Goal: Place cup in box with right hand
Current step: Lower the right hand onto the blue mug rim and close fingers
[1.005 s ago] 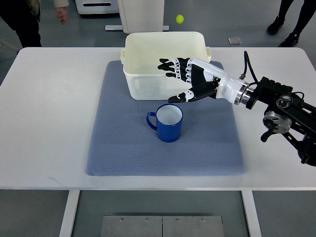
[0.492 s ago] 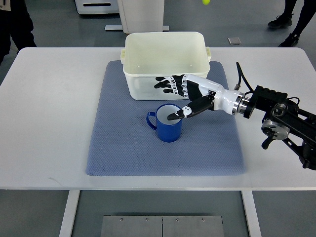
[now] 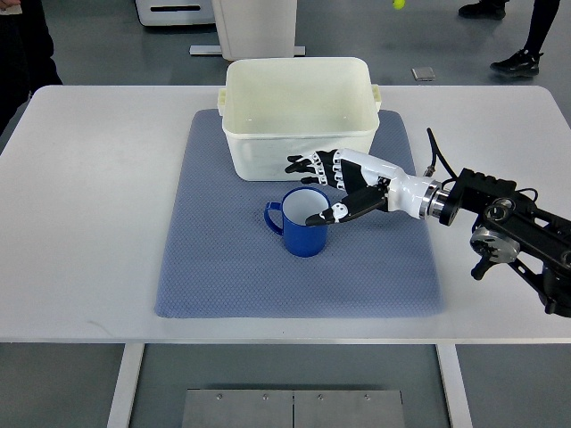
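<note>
A blue cup (image 3: pixel 299 228) with a white inside stands upright on the blue mat (image 3: pixel 223 267), its handle pointing left. Just behind it sits the cream plastic box (image 3: pixel 297 85), which looks empty. My right hand (image 3: pixel 323 190) reaches in from the right and hovers at the cup's right rim. Its fingers (image 3: pixel 308 165) are spread along the cup's far side, and the thumb (image 3: pixel 323 216) lies over the rim's near right edge. The hand is open and holds nothing. My left arm is out of view.
The white table (image 3: pixel 98 196) carries the mat. My right forearm and its black joints (image 3: pixel 504 227) lie across the table's right side. People's legs and shoes show on the floor at the top corners, and a small yellow ball (image 3: pixel 398 4) is at the top edge.
My right hand has come down and forward from in front of the box to the cup's rim. The cup has not moved. The yellow ball has drifted right.
</note>
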`<state>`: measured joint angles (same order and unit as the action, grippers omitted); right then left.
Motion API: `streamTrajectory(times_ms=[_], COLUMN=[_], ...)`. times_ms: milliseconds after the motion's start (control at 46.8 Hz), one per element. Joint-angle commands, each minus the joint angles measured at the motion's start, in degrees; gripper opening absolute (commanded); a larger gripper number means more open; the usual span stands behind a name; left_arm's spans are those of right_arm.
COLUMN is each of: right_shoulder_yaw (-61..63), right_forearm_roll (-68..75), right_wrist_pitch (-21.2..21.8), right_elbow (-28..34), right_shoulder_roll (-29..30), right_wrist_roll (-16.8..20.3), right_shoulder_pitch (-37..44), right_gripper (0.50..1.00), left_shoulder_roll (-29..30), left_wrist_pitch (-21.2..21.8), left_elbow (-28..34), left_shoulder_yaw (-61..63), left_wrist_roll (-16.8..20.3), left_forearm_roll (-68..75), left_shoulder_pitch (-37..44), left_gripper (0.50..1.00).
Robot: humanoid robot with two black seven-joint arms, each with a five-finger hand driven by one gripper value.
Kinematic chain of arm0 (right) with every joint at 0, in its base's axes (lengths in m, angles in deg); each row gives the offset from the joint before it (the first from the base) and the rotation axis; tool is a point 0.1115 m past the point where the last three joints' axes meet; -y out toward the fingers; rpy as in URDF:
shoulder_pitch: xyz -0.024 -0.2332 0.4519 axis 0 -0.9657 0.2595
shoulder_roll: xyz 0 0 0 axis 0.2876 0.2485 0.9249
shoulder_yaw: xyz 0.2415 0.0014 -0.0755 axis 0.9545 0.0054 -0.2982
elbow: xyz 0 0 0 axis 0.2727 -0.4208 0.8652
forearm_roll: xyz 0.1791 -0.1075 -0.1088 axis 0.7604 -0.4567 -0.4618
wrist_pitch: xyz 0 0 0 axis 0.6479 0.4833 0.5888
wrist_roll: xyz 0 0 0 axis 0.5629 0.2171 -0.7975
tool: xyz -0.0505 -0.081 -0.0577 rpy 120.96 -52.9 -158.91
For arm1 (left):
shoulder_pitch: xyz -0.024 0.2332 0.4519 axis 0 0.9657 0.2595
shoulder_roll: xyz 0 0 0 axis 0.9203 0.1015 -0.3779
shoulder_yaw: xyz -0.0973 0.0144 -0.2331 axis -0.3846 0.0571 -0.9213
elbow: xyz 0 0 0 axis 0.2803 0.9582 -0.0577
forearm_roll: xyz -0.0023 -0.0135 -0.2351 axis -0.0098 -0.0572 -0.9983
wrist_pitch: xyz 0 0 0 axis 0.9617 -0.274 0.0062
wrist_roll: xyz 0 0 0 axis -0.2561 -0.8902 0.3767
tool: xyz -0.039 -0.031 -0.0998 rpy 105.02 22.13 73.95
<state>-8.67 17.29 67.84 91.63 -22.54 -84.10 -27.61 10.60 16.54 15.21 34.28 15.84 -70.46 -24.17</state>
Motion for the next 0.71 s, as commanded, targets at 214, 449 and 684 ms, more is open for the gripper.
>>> streamTrajectory(times_ms=[214,449,684], right_shoulder_yaw=[-0.20,-0.11,-0.28], right_forearm_roll=[0.08,0.08,0.08], right_wrist_pitch=[0.00,-0.09,-0.09], right_elbow=[-2.36,-4.12,-4.47], right_shoulder_roll=[1.72,2.77,3.56], right_wrist_roll=[-0.01,-0.01,0.08], right_shoulder_pitch=[-0.58,-0.58,-0.58], right_gripper=[0.966,0.966,0.968], left_shoulder_roll=[0.00,0.00,0.00], left_wrist_pitch=[-0.01,-0.01,-0.01], left_elbow=[0.00,0.00,0.00], left_shoulder_yaw=[0.00,0.00,0.00], left_wrist_roll=[0.01,0.01,0.01], left_forearm_roll=[0.00,0.00,0.00], left_shoulder_pitch=[0.00,0.00,0.00], left_gripper=[1.000,1.000,1.000])
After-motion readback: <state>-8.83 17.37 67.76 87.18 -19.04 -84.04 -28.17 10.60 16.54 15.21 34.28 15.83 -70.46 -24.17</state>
